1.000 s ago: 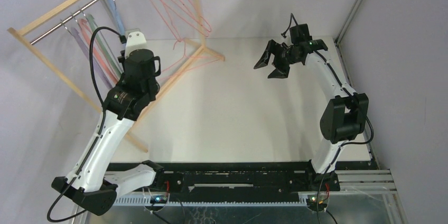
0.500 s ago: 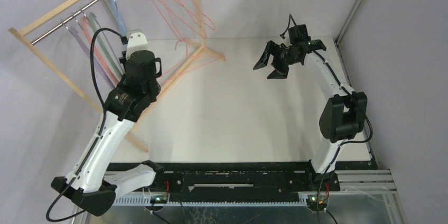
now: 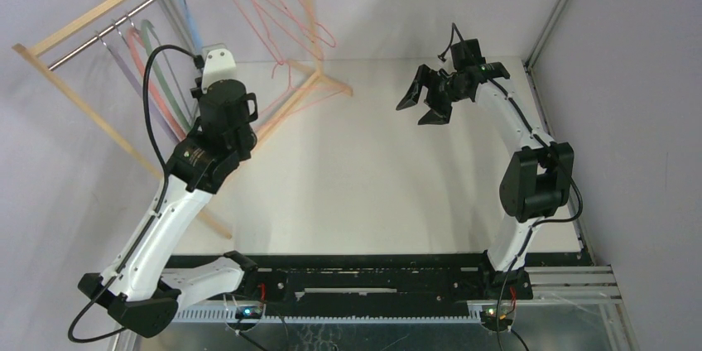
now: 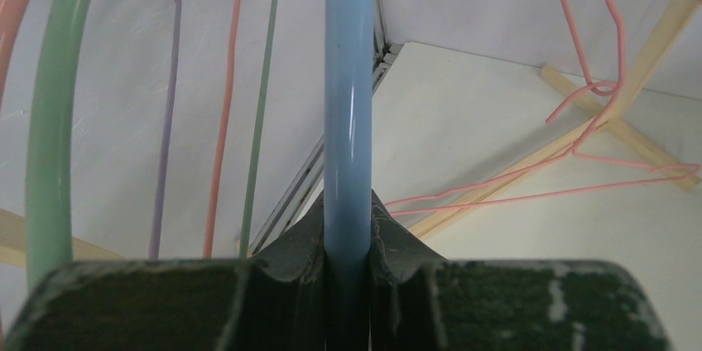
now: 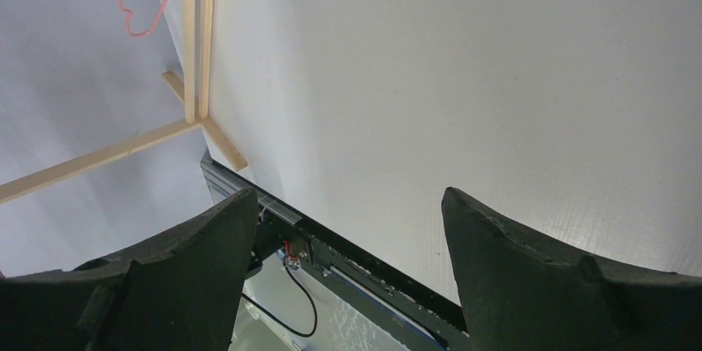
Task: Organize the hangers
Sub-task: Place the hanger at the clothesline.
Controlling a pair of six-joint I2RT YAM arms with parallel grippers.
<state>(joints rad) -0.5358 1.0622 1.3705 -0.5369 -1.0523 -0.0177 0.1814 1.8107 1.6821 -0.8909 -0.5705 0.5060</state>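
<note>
Surfaces: plastic, coated wire, bare wood, metal, worn black pads.
Thick blue hanger is smooth glossy plastic with a streak highlight down its length; green hanger is the same plastic with a duller sheen; pink wire hangers are thin wire with a smooth, low-gloss coating; lilac hanger is thin, smooth, satin. The rack is pale bare wood, matt; its rod is shiny bright metal. The table is white, matt, finely textured up close. The left gripper is dark, matt, rough, scuffed whitish at the edges; the right gripper is black, matt, grainy. The arm shells are smooth white plastic.
</note>
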